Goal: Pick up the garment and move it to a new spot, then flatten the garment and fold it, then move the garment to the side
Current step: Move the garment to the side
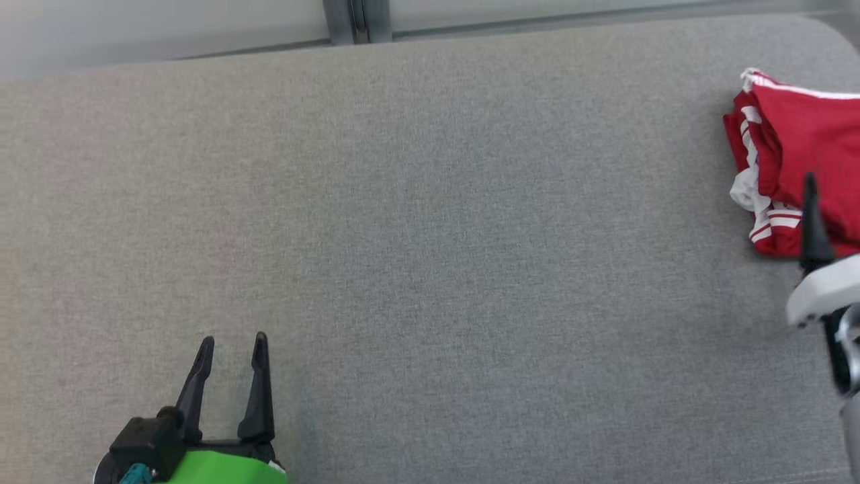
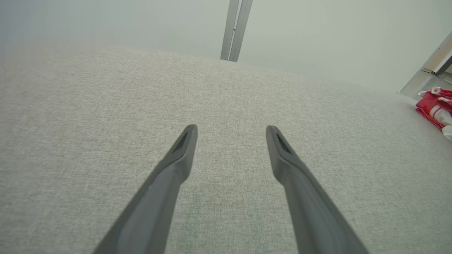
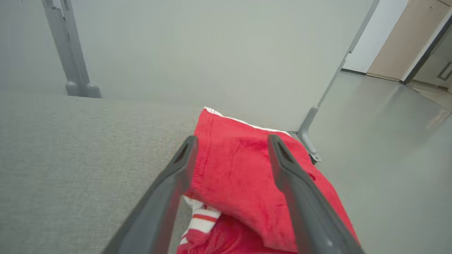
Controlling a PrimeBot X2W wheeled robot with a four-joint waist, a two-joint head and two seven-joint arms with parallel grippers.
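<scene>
Head view: one grey woven-fabric table top; one folded red garment with white stripes (image 1: 799,148) at its right edge; one left gripper (image 1: 234,338), spread, near the front edge.
Left wrist view: two dark fingers (image 2: 183,148) apart above the table top.
Right wrist view: one right gripper (image 3: 232,139), spread over the garment.

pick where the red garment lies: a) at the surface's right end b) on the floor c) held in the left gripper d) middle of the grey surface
a: the red garment lies folded at the grey surface's right end, by the open right gripper.
</scene>
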